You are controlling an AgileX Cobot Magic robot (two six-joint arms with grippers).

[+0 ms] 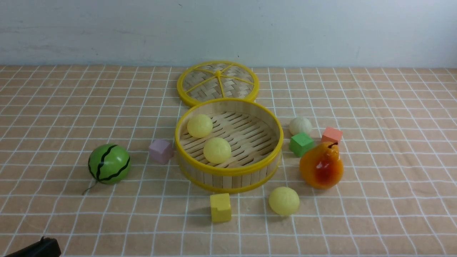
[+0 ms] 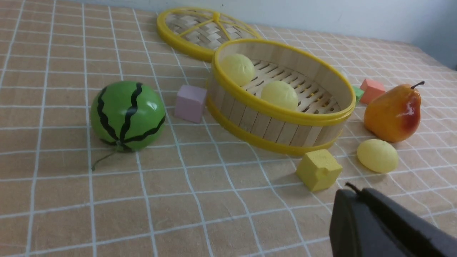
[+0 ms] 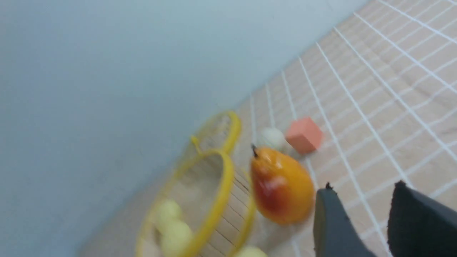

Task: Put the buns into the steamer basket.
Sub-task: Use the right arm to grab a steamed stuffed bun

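Two buns point(image 1: 200, 125) lie on the slatted floor of the basket point(image 1: 228, 178), toward its 9 o'clock side. Two more sit out on the table point(image 1: 53, 107). A loose yellow bun point(image 1: 284, 201) is between 4 and 5 o'clock of the basket, near a yellow cube point(image 1: 220, 207). An off-white bun point(image 1: 300, 125) is between 2 and 3 o'clock, just behind a green cube point(image 1: 301, 144) and near a pear point(image 1: 321, 166). They look light, soft and smooth, so I judge a hard pinch would squash them or send them rolling. A gentle hold from above, across the widest middle, seems best. The off-white one is crowded, leaving little room for fingers, and the left wrist view hides it behind the basket. The right claw point(image 3: 363, 185) shows only in its own blurred wrist view, fingers parted with nothing between. The left claw point(image 2: 357, 207) is a dark lump cut off at the frame edge. It is closed.
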